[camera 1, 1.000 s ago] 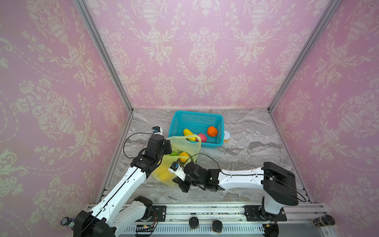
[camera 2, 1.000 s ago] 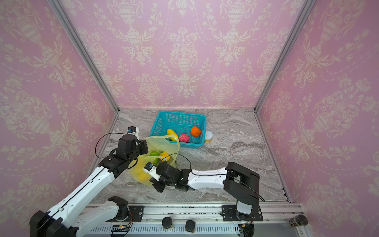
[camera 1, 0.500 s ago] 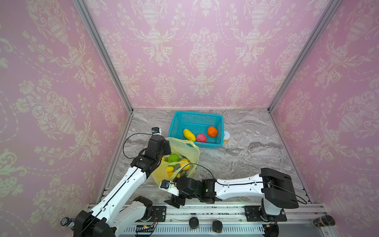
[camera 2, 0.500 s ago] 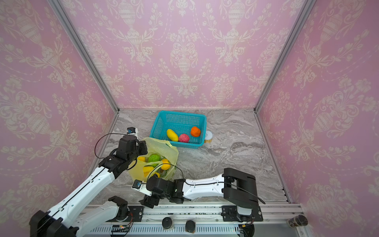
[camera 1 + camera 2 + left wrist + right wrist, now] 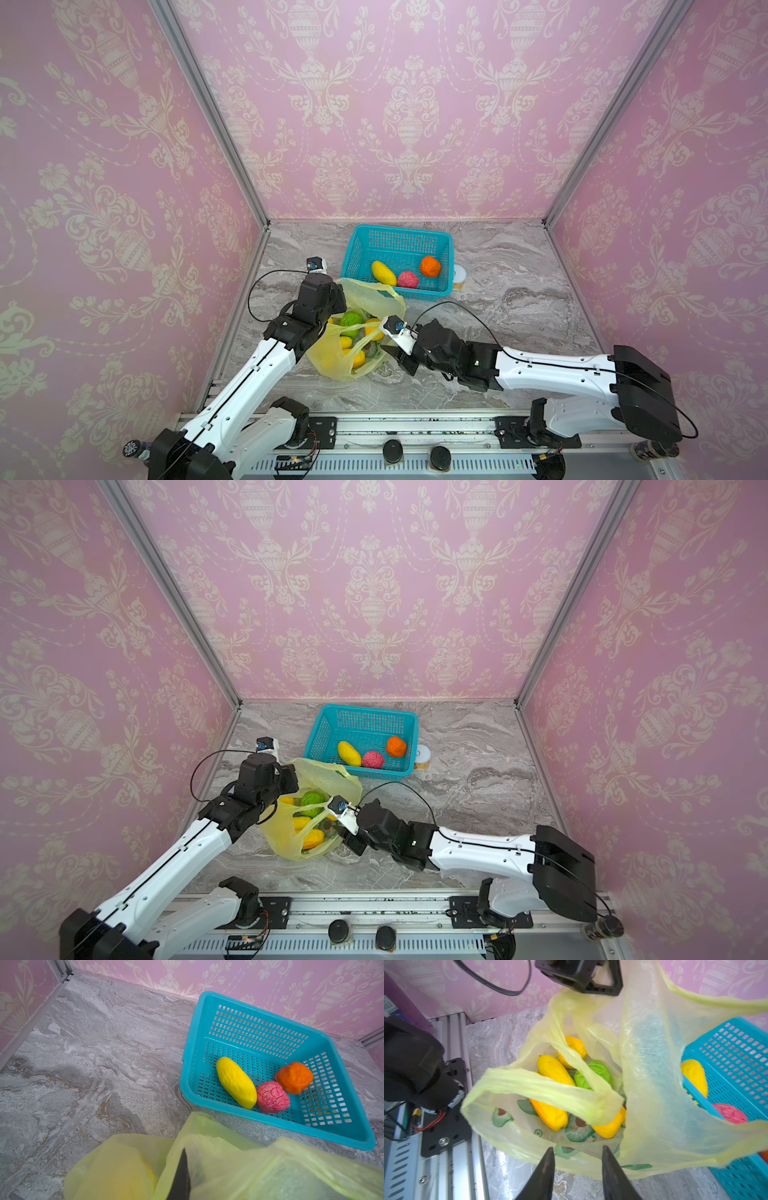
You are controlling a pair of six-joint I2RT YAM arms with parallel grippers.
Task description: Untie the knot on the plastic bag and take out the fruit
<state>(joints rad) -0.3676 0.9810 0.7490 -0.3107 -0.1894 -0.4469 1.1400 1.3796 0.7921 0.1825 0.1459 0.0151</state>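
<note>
The plastic bag [image 5: 332,361] [image 5: 282,833] lies with its mouth wide open near the left wall. No knot shows; a loose handle strip [image 5: 539,1086] crosses the mouth. Fruit in the bag: a green one [image 5: 351,320] [image 5: 600,1072] and several yellow ones [image 5: 550,1113]. My left gripper [image 5: 185,1151] is shut on the bag's far rim [image 5: 249,1167] and holds it up. My right gripper [image 5: 577,1148] [image 5: 392,355] stands open at the bag's near side, with only film and table beyond its tips.
The teal basket [image 5: 399,228] [image 5: 187,1053] stands just behind the bag and holds a long yellow fruit [image 5: 383,272], a pink-red one [image 5: 408,279] and an orange one [image 5: 430,266]. A small white can [image 5: 459,276] sits at its right side.
My right gripper let go of the bag, swung toward the front rail, then came back to the bag's near right side with wider jaws. The bag's mouth now gapes wider.
</note>
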